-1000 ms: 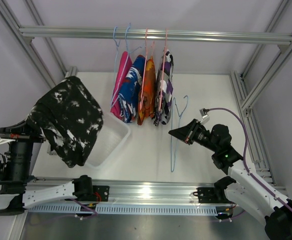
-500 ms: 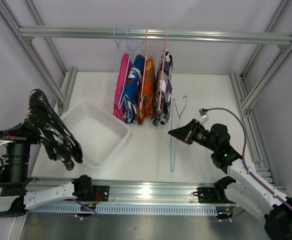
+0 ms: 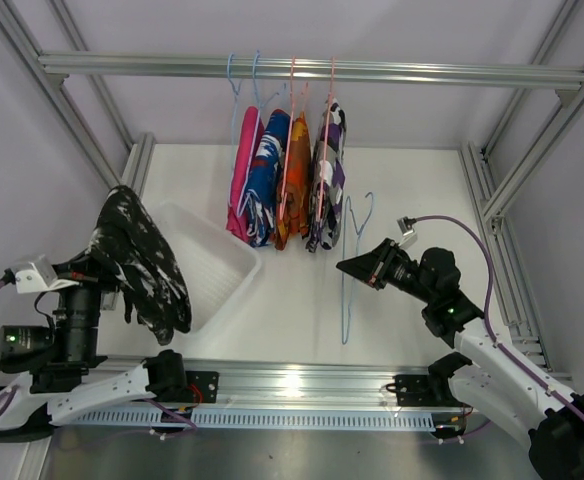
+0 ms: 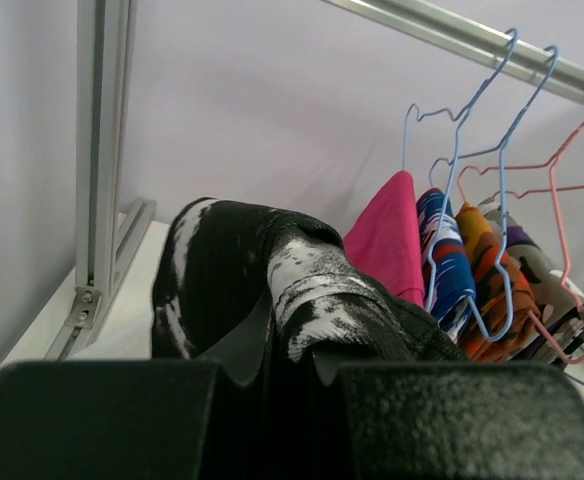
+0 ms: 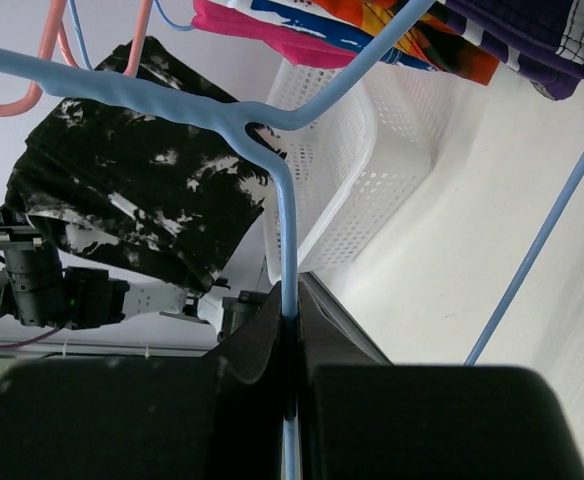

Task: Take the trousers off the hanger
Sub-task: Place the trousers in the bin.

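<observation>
trousers: the black speckled pair (image 3: 137, 265) is off its hanger (image 5: 285, 240), clenched in the left gripper (image 4: 277, 360) by the basket (image 3: 222, 285), not yet dropped in. right gripper (image 5: 290, 330) pinches the bare hanger. four pairs (image 3: 297, 180) on the rail (image 3: 422, 72) remain.

Soft matt cloth is seen on the black white-specked trousers (image 3: 137, 265). The basket (image 3: 212, 272) is moulded in white perforated plastic, slight gloss. Blue hanger (image 5: 286, 220): smooth coated wire. Top rail (image 3: 372, 72): satin extruded aluminium. Bench (image 3: 402, 180): matt white.
</observation>
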Tool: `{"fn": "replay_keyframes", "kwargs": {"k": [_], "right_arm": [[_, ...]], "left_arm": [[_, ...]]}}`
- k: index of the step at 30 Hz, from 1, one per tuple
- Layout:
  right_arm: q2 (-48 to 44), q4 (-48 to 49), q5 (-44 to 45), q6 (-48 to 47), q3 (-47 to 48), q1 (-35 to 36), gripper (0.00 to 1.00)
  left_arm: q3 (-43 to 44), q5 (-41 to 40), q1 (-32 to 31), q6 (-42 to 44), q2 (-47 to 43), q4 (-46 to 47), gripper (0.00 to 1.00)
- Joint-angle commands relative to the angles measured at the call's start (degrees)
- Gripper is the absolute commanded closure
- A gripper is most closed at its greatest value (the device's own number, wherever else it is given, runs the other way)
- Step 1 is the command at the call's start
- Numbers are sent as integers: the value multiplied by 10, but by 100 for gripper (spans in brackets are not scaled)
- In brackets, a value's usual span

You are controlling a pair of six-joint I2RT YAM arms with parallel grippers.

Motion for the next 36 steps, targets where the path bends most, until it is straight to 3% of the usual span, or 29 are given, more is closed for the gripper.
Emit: {"fn": "replay_keyframes", "kwargs": {"k": [1,7,15,24,36], "right_arm": [[0,32,-2,-17,-5,-2,100],[0,31,-5,-22,-7,-2,100],[11,35,-5,-24,-7,-4,100],[17,38,-7,-27,-7,-7,100],[11,29,-13,-38,-8,-14,100]], "left_arm": [[-7,22,11,3,-2,48,99],[-43,16,22,92,1,150,99],[-72,20,94,86,8,141,99],[-71,-4,174,-23,21,48,99],[-10,-8,291,-279,173,-152,99]]}}
